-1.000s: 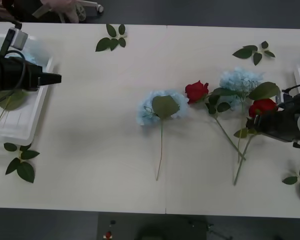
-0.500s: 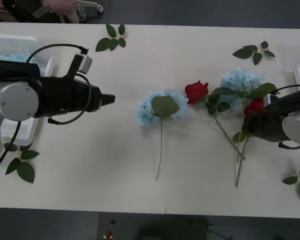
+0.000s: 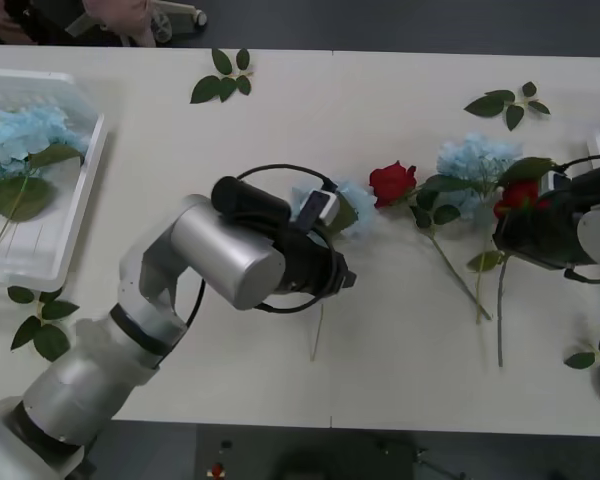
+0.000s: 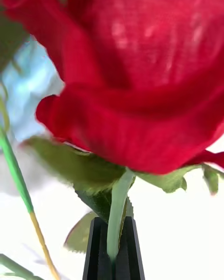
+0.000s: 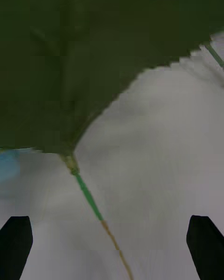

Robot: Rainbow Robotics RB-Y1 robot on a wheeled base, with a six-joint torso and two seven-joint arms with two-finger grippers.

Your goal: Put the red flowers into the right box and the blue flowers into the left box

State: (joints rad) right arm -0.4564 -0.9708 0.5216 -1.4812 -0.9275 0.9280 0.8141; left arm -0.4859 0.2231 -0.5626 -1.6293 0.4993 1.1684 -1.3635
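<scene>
where the front view looks down on the pale worktop, the left gripper sits over the middle, just above the thin green stem of a pale blue puffy artificial flower whose head lies half under the arm. that stem runs from the head toward the near edge of the worktop, so its long axis lies roughly in line with the arm's reach, and the left arm is plainly the nearer one. the large white slotted basket stands far off to the left with a blue flower already in it. on the right, the right gripper has a deep red artificial rose at its tip, the long stem trailing toward the near edge, beside a second pale blue flower head and another red rose lying loose. a thin white rim shows at the far right edge.

in the right wrist view the black jaws are closed on the rose's green stem just below the red head.

in the left wrist view the jaws stand wide apart, holding nothing, with the stem lying between them on the worktop and a big dark green leaf looming above.
</scene>
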